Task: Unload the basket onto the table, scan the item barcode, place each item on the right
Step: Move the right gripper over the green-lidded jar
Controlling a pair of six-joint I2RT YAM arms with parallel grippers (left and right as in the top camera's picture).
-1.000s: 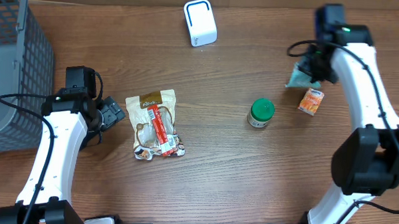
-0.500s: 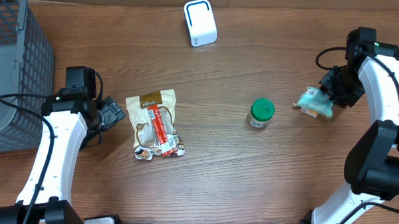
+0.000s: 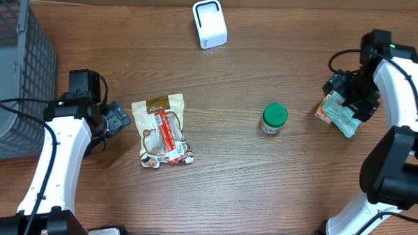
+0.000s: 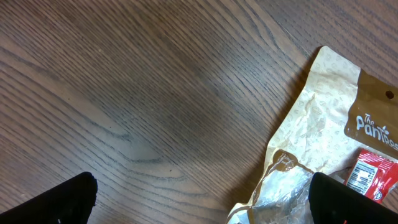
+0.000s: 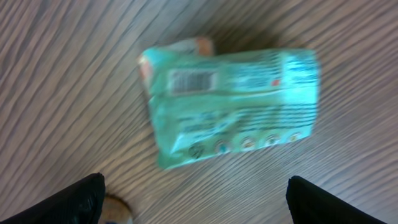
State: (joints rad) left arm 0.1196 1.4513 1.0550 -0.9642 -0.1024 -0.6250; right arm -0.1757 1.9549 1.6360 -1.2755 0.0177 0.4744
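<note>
I am holding my right gripper (image 5: 208,202) spread wide and empty just above the teal packet (image 5: 230,106), with nothing pinched between the fingers (image 5: 81,199). The packet is lying flat on the table (image 3: 262,196) at the right side, partly on top of an orange packet (image 3: 324,107), and its barcode (image 5: 193,79) is facing up towards my wrist camera. My left gripper (image 4: 199,186) is also standing fully spread, gripping nothing and hovering just beside the near edge of the snack bag (image 4: 323,137).

As I am judging it, the step in hand is at the teal packet, just released and set down. Whether it is waiting to be picked up again or is done with, I cannot tell from here. The white barcode scanner (image 3: 209,23) is standing well apart from it, at the far edge near the middle. So any scan is calling for a firm pinch on an item, a carry across to the scanner, and a turn of the wrist so that the barcode is facing the scanner's window. If the teal packet is the one, I am needing to lift it cleanly off the orange one.

Counting: one scanner, one teal packet, one orange packet, one green-lidded jar (image 3: 273,118), one snack bag and one grey basket (image 3: 8,68) at the far left.
</note>
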